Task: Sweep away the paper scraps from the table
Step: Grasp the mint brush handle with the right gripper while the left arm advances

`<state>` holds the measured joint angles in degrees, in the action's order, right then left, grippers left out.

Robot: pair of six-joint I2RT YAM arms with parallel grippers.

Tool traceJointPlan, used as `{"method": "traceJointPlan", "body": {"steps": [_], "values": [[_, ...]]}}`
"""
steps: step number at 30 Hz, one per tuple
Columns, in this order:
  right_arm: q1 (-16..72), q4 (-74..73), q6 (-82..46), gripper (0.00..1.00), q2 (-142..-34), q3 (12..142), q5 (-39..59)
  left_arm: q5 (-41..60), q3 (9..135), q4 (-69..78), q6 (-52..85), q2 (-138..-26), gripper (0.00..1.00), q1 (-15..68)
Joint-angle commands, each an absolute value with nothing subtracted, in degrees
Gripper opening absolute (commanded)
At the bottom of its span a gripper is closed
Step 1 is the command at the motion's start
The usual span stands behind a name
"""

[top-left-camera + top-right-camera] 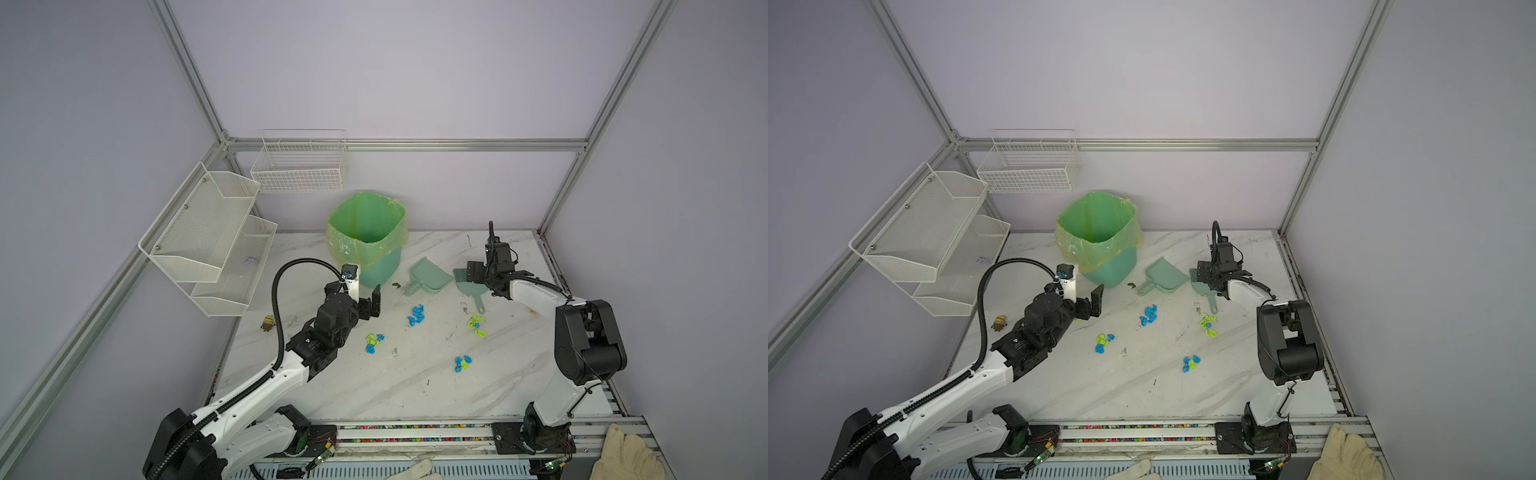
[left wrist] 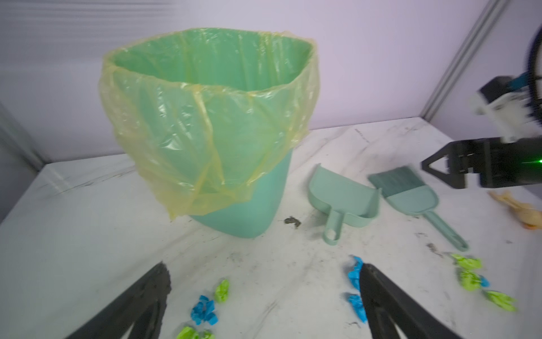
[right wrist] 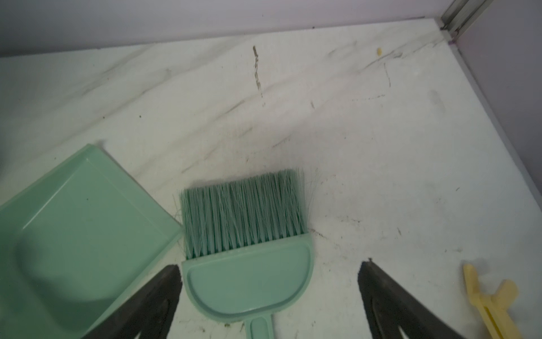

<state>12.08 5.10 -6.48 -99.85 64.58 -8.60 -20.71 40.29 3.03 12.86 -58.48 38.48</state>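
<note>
Four small clusters of paper scraps (image 1: pixel 415 315), tiny wadded bits in bright blue and lime green, lie on the white marble-look table (image 1: pixel 374 395) with grey veins and dark scuffs. Clock positions are read in both top views, with the dial centred on the tabletop and 12 o'clock at the far wall.

- **Scraps:** an all-blue cluster lies just off centre toward 1 o'clock. A blue-and-lime cluster lies toward 8 o'clock, a mostly lime one at 3 o'clock, and another mixed one toward 4 o'clock.
- **At 11 o'clock:** a teal plastic waste bin (image 1: pixel 382 270) stands upright, fitted with a translucent green-yellow plastic liner (image 1: pixel 365 220).
- **Tools:** a pale green plastic dustpan (image 1: pixel 430 276) lies flat at 1 o'clock. A matching pale green hand brush (image 1: pixel 471 289) lies just beside it toward 2 o'clock.
- **Left gripper** (image 2: pixel 264 269): it hangs toward 11 o'clock, near the bin's base, with its jaws spread wide and nothing between them.
- **Right gripper** (image 3: pixel 269 267): it hangs over the brush with its jaws likewise spread wide. In the right wrist view the brush's head lies between the fingers; whether they touch it cannot be told.
- **At 9 o'clock:** a small yellow toy figure (image 1: pixel 269 322) sits at the table's edge, below white wire-mesh shelves (image 1: pixel 208 232).
</note>
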Motion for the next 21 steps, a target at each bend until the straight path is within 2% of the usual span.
{"method": "traceJointPlan", "body": {"steps": [1,6,12,21], "values": [[12.53,12.73,-7.85,0.97,-99.12,63.61,-7.32,-17.06,45.82,-1.19,17.93,-58.84,1.0,42.27],[12.49,12.95,-7.55,0.94,-96.65,61.09,-5.9,-13.56,48.78,-4.81,23.14,-64.08,0.99,44.67],[12.52,11.15,-9.99,0.82,-95.37,56.37,-4.92,-8.78,51.93,-7.18,24.87,-68.05,1.0,45.18],[12.52,9.81,-10.85,0.65,-98.4,55.81,-2.82,-8.52,52.05,-8.26,26.99,-70.0,1.0,45.17]]}}
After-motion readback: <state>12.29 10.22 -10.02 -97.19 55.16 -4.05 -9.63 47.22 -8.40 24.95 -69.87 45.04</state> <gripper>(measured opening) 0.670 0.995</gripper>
